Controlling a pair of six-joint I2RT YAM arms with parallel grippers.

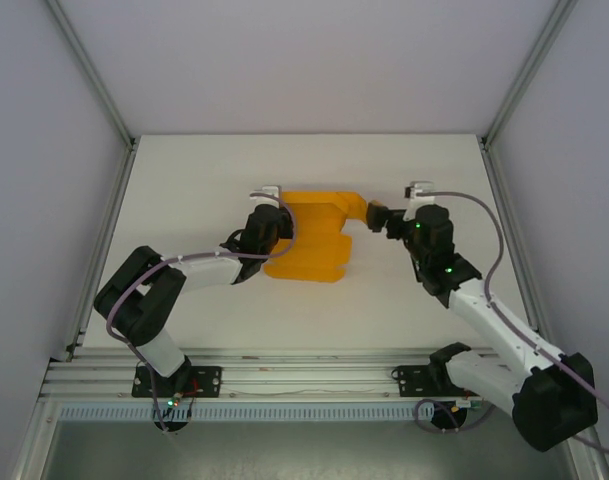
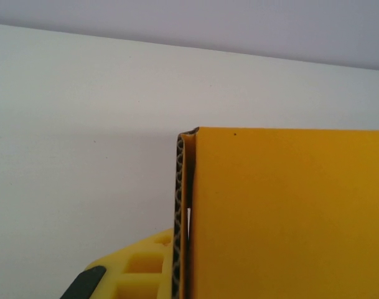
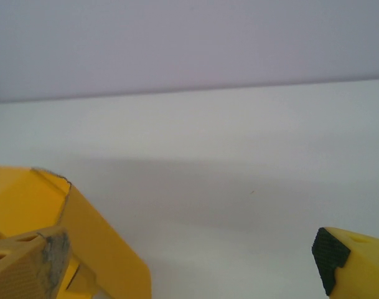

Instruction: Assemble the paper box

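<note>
- We see a white table [image 1: 184,180] with a plain matte top; the wrist views show it too, [image 2: 83,124] and [image 3: 239,156].
- A pale back wall [image 1: 304,60] stands at its far edge, with matching side walls left [image 1: 34,150] and right [image 1: 584,150].
- Grey metal posts [image 1: 91,68] and [image 1: 524,70] run slantwise along the wall joints.
- A slotted aluminium rail [image 1: 304,378] lies along the near edge.
- Just below it we note a pale perforated strip [image 1: 284,411].

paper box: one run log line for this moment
paper box: partly folded | left gripper: shut on its left edge | right gripper: open at its right flap
</note>
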